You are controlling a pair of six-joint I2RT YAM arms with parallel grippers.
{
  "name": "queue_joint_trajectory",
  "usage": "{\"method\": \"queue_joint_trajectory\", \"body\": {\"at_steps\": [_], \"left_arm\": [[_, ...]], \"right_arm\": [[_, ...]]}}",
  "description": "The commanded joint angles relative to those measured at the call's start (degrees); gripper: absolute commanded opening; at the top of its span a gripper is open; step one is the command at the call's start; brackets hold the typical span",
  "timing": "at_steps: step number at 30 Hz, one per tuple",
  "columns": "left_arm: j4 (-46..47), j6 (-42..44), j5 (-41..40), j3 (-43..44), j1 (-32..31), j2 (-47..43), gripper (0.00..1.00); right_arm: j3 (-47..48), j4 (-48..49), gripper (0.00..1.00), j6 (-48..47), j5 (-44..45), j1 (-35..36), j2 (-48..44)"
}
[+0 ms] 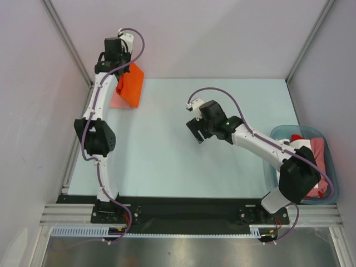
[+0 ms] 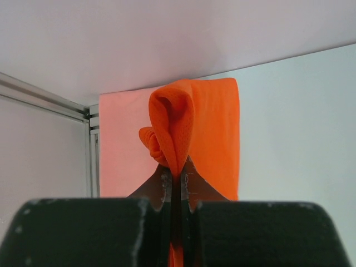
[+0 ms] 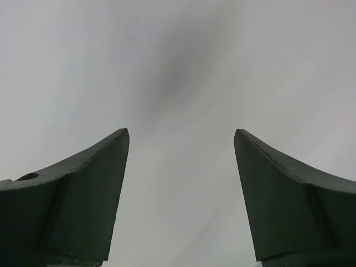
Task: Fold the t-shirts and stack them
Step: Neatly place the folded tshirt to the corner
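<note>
My left gripper (image 2: 178, 172) is clamped shut on a fold of the bright orange-red t-shirt (image 2: 214, 133). It hangs over the pale salmon-pink t-shirt (image 2: 119, 147), which lies flat on the table (image 1: 167, 156), well apart from the blue-green tub (image 1: 276, 133). My right gripper (image 3: 181, 132) hovers between tub and shirts, fingers wide apart. In the tub lie a bunched red t-shirt (image 1: 298, 137) and a dusty pink t-shirt (image 1: 319, 156), partly hidden by my right arm.
</note>
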Motion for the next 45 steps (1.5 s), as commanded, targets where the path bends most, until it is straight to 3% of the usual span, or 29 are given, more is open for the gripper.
{"method": "queue_joint_trajectory", "body": {"at_steps": [1,31,45], "left_arm": [[4.0,1.6,1.1,1.9,1.1,0.3,0.0],[8.2,0.1,7.7,8.1,9.0,9.3,0.0],[12.3,-0.3,6.8,7.5,11.1,11.5,0.0]], "right_arm": [[3.6,0.3,0.8,1.2,-0.1,0.2,0.8],[12.6,-2.8,0.8,2.8,0.8,3.1,10.4],[17.3,-4.4,0.8,1.3,-0.4,3.1,15.3]]}}
